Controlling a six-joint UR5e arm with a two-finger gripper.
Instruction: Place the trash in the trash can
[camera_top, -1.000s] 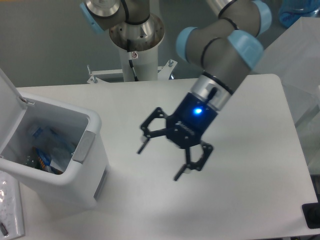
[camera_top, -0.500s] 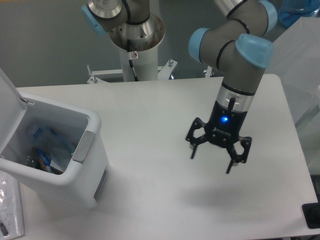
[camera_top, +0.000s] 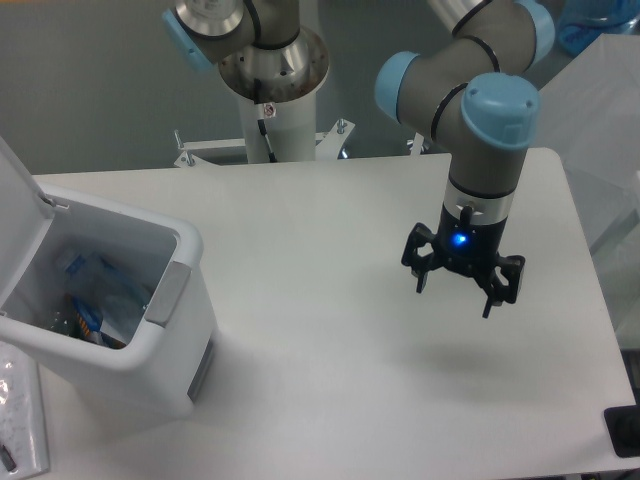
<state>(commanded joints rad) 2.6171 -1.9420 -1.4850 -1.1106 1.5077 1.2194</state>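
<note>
The white trash can (camera_top: 170, 345) stands at the table's left with its lid (camera_top: 18, 215) swung open. Inside it lies clear plastic trash (camera_top: 100, 300) with pale and blue bits; I cannot tell the bottle from the wrapper. My gripper (camera_top: 456, 295) hangs open and empty above the right half of the table, fingers pointing down, far from the can.
The arm's base column (camera_top: 272, 85) stands at the table's back edge. A clear plastic sheet (camera_top: 20, 420) lies at the lower left beside the can. A translucent bag (camera_top: 605, 120) hangs at the right edge, and a black object (camera_top: 625, 430) sits at the lower right corner.
My gripper has swung from the table's middle to the right and turned upright, staying open and empty. The trash in the can has not moved.
</note>
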